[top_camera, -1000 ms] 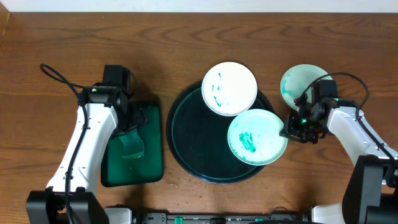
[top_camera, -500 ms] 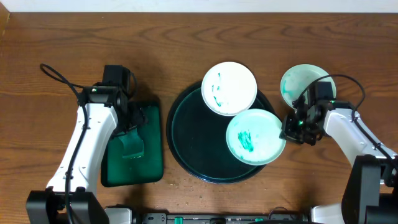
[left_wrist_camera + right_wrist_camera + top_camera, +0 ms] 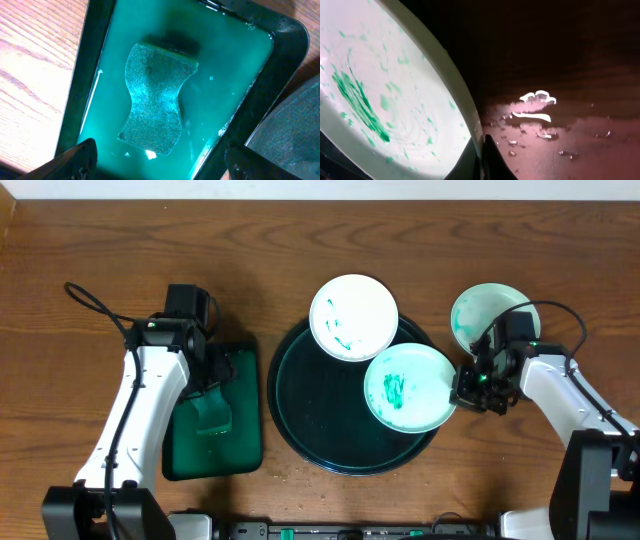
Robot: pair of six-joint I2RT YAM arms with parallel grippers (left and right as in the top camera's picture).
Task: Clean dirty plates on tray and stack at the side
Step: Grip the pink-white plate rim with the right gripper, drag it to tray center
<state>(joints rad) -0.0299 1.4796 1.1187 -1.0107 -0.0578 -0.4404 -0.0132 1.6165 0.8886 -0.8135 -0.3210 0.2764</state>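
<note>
1. Since the earlier overhead view, the smeared plate (image 3: pixel 405 388) has slid up and to the left across the round tray (image 3: pixel 310 415). The second plate (image 3: pixel 354 317) ahead of it has shifted the same way. The left arm is unmoved.
2. Right claw (image 3: pixel 466 388): jaws brought together on the right-hand rim of the smeared plate. The wrist view shows the fingertips pinching only the thin edge.
3. Positions: the smeared plate lies on the right half of the round tray, with its gripped edge overhanging the tray rim. The second plate sits across the tray's upper rim, and the two plate edges touch or nearly touch. The third plate (image 3: pixel 490 315) rests on the worktop (image 3: pixel 100 240), to the right and apart from the tray.
4. Left claw (image 3: pixel 215 375): jaws wide apart and holding nothing, poised over the sponge (image 3: pixel 152 97) in the wet rectangular tray (image 3: pixel 245 430).
5. Judged step: securing the smeared plate for wiping. The pinch is shallow, so the held edge is better lifted than pushed. More sideways travel would probably nudge the second plate off the tray.
6. Droplets (image 3: pixel 540 134) lie on the surface near the claw, so the rim may be slippery and slow, level motion is advised. The sponge is best taken across its narrow waist.
</note>
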